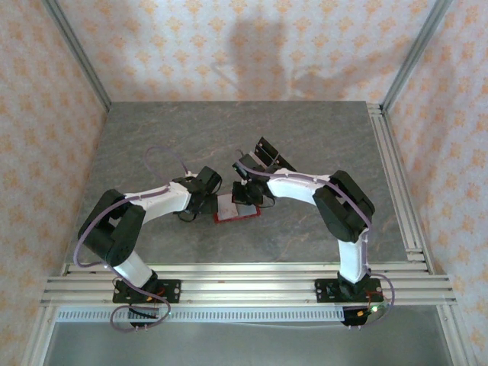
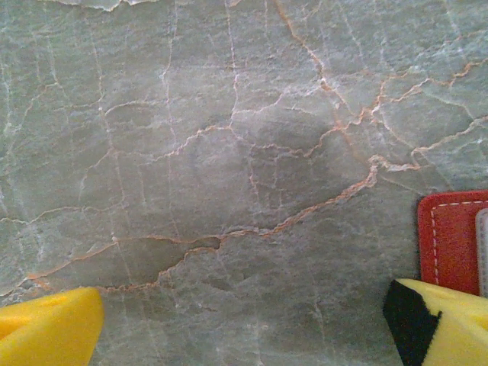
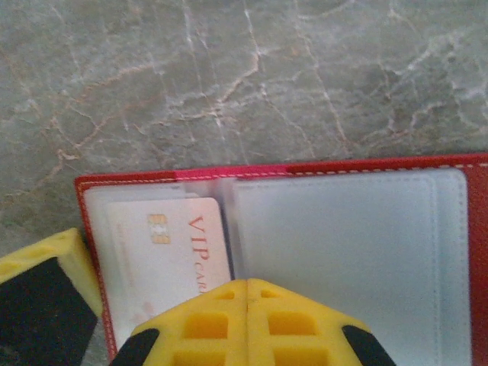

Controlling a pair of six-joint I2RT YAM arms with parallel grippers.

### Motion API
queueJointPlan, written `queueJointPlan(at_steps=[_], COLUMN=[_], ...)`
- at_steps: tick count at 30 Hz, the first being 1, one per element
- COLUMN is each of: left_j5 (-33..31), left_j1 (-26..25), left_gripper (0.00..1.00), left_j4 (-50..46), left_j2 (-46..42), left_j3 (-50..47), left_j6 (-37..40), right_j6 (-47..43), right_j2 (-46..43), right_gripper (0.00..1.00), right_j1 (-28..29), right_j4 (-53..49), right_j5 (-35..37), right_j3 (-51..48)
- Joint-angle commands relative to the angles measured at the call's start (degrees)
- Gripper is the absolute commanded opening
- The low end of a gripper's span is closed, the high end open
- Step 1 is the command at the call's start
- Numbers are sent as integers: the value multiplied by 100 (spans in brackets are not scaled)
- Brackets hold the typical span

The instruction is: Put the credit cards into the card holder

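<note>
Setting: grey veined stone tabletop [image 1: 229, 130], patterned walls on three sides, two white arms reaching in from the near rail.
Red wallet [image 1: 227, 206]: lies open and flat near the middle of the tabletop, between the two arm ends, pale inside facing up. Red stitched border runs round it.
Wallet inside, right wrist view: two pale, clear-fronted pockets side by side. The right pocket looks bare.
Credit card [image 3: 168, 252]: pale, with a gold chip and "VIP" lettering, lying in the left half of the wallet. Its top edge sits just under the pocket's top edge. Cannot tell how far under the clear front it goes.
Right claw [image 3: 248, 305]: yellow pads pressed together, no gap. It sits over the wallet's inside by the fold, just beside the card's lower corner. Cannot tell whether anything is pinched.
Left claw [image 2: 244, 335]: wide apart, yellow tips at opposite lower corners of its wrist view, bare stone between them. Holds nothing.
Left claw against wallet: the tip on the wallet side sits just beside a red corner. Contact is unclear.
Black object [image 1: 267, 155]: dark and slotted, at the right arm's wrist, just past the wallet, seemingly part of the arm. Detail too small to make out.
</note>
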Motion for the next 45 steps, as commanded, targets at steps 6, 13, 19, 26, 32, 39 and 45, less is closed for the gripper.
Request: queueJointPlan(at_steps=[6, 13, 19, 26, 32, 39, 45], left_j5=[-95, -93, -85, -77, -95, -112, -119], left_j1=[-4, -11, -12, -30, -46, -36, -39], left_gripper=[97, 97, 97, 97, 97, 97, 97], left_j4=[25, 59, 87, 95, 33, 7, -9], left_j2=[129, 169, 177, 193, 188, 143, 78], left_j3=[12, 3, -4, 12, 82, 74, 38], left_j6=[61, 57, 61, 55, 58, 62, 61], right_j6=[152, 193, 319, 440, 370, 386, 377], right_j2=[-197, -126, -52, 118, -80, -595, -665], right_gripper=[0, 0, 0, 0, 0, 0, 0], right_j1=[16, 142, 270, 332, 323, 237, 98], right_j4=[202, 273, 439, 614, 485, 479, 528], right_j5=[-29, -196, -335, -566, -392, -130, -58], right_j3=[-232, -220, -216, -152, -222, -870, -1271])
